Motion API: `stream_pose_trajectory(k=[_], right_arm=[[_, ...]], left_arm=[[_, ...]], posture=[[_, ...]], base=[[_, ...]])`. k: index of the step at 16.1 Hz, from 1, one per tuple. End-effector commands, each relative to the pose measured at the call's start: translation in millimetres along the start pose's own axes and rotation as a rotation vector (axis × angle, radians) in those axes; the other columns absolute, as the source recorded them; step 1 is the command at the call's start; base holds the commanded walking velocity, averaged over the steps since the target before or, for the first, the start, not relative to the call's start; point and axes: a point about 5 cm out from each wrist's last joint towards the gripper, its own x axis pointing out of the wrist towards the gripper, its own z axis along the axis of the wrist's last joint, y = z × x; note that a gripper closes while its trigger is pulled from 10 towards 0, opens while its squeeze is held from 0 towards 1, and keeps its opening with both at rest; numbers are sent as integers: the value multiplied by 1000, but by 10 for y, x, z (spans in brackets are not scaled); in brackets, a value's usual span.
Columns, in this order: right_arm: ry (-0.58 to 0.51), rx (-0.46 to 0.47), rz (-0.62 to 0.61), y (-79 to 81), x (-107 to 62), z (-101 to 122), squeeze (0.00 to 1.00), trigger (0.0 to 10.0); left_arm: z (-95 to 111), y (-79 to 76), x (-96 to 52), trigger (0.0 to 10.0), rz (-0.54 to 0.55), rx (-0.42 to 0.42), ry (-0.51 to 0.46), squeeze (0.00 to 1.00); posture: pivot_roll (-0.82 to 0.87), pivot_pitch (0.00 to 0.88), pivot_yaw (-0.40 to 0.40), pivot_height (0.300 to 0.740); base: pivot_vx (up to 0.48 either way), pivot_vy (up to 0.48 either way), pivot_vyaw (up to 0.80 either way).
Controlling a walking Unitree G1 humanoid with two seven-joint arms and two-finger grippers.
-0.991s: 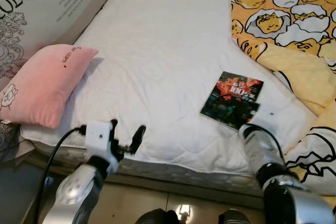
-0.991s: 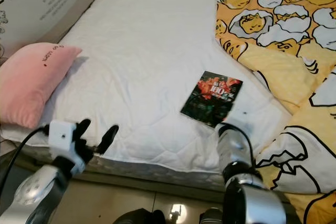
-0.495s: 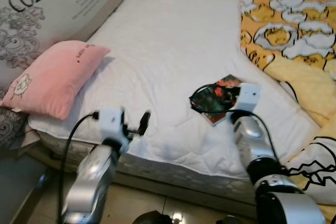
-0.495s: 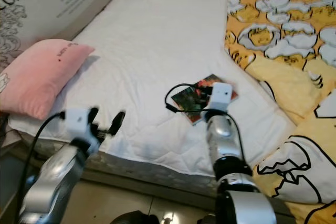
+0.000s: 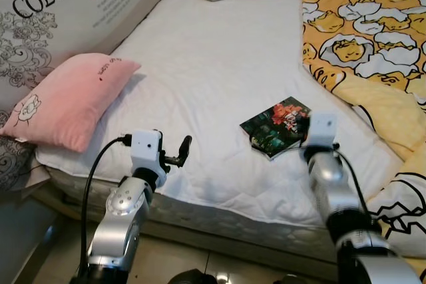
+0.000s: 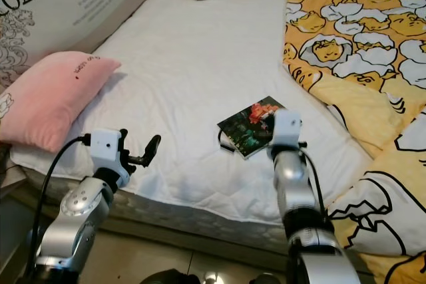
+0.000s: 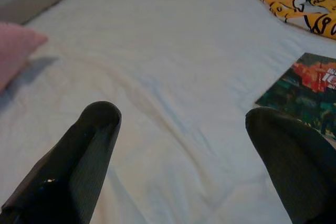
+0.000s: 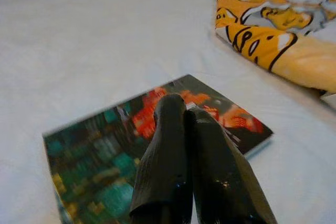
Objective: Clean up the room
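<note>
Hovering clenched over the book [image 8: 157, 145] on the bed [image 5: 219, 64], the right claw [image 8: 181, 116]; left claw [image 7: 181, 124] spread wide.

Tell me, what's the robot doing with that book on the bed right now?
Right gripper shut, fingertips over the book, not gripping it. Left gripper open above the white mattress. Book flat beside the yellow duvet. Nothing in the way.
</note>
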Motion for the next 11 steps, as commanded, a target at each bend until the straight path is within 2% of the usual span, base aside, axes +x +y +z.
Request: stream_pose_trajectory(k=[1, 2, 3, 4, 6, 8, 11], right_arm=[[-109, -97, -4, 41, -31, 117, 1000, 10000], [-150, -161, -16, 41, -95, 112, 1000, 10000], [-145, -163, -36, 28, -144, 68, 1000, 10000], [-119, -166, -76, -18, -274, -51, 1000, 10000], [-123, -175, -80, -58, -408, -119, 1000, 10000], [-116, -149, -63, -30, -398, -118, 1000, 10000], [-131, -129, -54, 25, -340, -23, 1000, 10000]], left_arm=[[49, 65, 23, 10000, 11, 28, -17, 0], [70, 98, 35, 10000, 19, 25, -28, 0], [77, 117, 39, 10000, 23, 27, -32, 0], [74, 145, 51, 10000, 37, 24, -39, 0], [68, 136, 58, 10000, 37, -33, -56, 0], [71, 95, 78, 10000, 13, -42, -67, 0], [84, 23, 104, 10000, -28, -10, -79, 0]], posture=[[-95, 0, 165, 740], [-97, 0, 164, 740], [-98, 0, 160, 740], [-104, 0, 143, 740], [-115, 0, 129, 740], [-126, 0, 126, 740], [-130, 0, 131, 740]], base=[[0, 0, 0], [0, 0, 0], [0, 0, 0], [0, 0, 0], [0, 0, 0], [0, 480, -578], [0, 480, -731]])
